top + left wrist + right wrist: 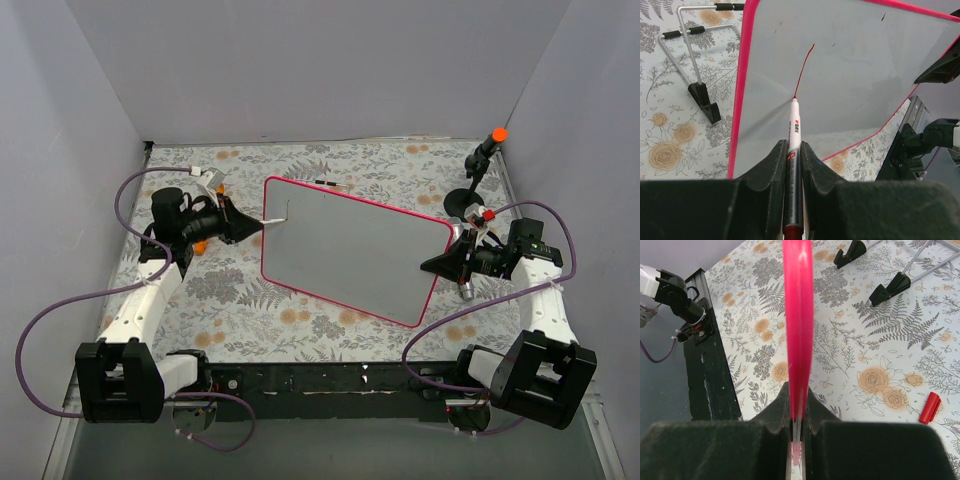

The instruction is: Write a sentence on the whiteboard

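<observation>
The whiteboard [350, 250] lies slanted across the flowered table, with a pink-red frame around its glossy white face. My left gripper [258, 225] is at the board's left edge, shut on a slim white marker [795, 120]. The marker's tip touches the board face [855, 75]. The sentence shows only as a single thin red stroke [804, 70] running up from the tip. My right gripper [432, 265] is shut on the board's right edge. In the right wrist view the pink frame [798, 315] runs straight into the closed gripper [798, 390].
A wire easel stand [695, 65] with black feet sits just beyond the board's back edge. A red pen cap [929, 408] lies on the cloth near the right gripper. A black post with an orange top [495, 138] stands at the back right. Grey walls enclose the table.
</observation>
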`<action>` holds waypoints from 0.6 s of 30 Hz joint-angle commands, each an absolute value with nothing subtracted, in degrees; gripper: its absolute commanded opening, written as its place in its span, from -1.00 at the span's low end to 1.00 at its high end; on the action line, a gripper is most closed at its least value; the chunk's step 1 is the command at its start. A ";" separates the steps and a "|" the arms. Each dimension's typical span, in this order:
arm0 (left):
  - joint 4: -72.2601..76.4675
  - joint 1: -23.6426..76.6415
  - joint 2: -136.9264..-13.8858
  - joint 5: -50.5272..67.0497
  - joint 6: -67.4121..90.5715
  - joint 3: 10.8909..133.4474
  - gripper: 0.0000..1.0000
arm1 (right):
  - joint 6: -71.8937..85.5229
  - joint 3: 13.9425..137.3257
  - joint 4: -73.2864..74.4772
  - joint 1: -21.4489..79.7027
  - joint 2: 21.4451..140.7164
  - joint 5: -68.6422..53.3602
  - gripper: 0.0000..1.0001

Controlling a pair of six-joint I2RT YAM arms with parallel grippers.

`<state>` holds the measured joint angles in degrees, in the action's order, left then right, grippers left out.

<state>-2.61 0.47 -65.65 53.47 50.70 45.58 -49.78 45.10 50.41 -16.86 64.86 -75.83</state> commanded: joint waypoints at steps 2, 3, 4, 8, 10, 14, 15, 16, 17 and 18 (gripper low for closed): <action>-3.08 0.09 -63.28 53.35 49.92 44.91 -1.00 | -54.40 46.14 47.90 -16.70 64.07 -68.64 -0.97; -3.08 0.09 -63.46 53.96 50.01 45.78 -1.00 | -54.58 46.23 47.99 -16.70 63.99 -68.64 -0.97; -2.90 0.09 -63.72 54.05 50.36 46.23 -1.00 | -54.58 46.23 48.08 -16.79 63.98 -68.56 -0.97; -2.72 0.09 -64.60 54.32 50.98 48.42 -1.00 | -54.67 46.23 48.08 -16.79 63.99 -68.55 -0.97; -2.64 0.09 -64.95 54.14 51.15 49.30 -1.00 | -54.67 46.14 48.08 -16.79 64.07 -68.55 -0.97; -1.93 0.09 -65.39 54.23 51.86 50.36 -1.00 | -54.67 46.23 47.99 -16.79 64.16 -68.55 -0.97; -2.02 0.09 -65.56 53.97 51.77 50.71 -1.00 | -54.67 46.23 48.08 -16.79 64.25 -68.55 -0.97; -2.37 0.09 -65.83 53.96 51.68 50.89 -1.00 | -54.67 46.23 48.08 -16.70 64.34 -68.47 -0.97; -2.55 0.09 -66.09 53.88 51.59 51.15 -1.00 | -54.58 46.23 48.08 -16.70 64.34 -68.38 -0.97; -2.64 0.09 -66.53 53.70 51.42 51.24 -1.00 | -54.67 46.23 47.99 -16.79 64.34 -68.38 -0.97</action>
<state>-2.70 0.47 -65.73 53.47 51.66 48.73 -50.35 45.10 50.43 -16.84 64.86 -75.83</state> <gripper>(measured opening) 0.121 0.091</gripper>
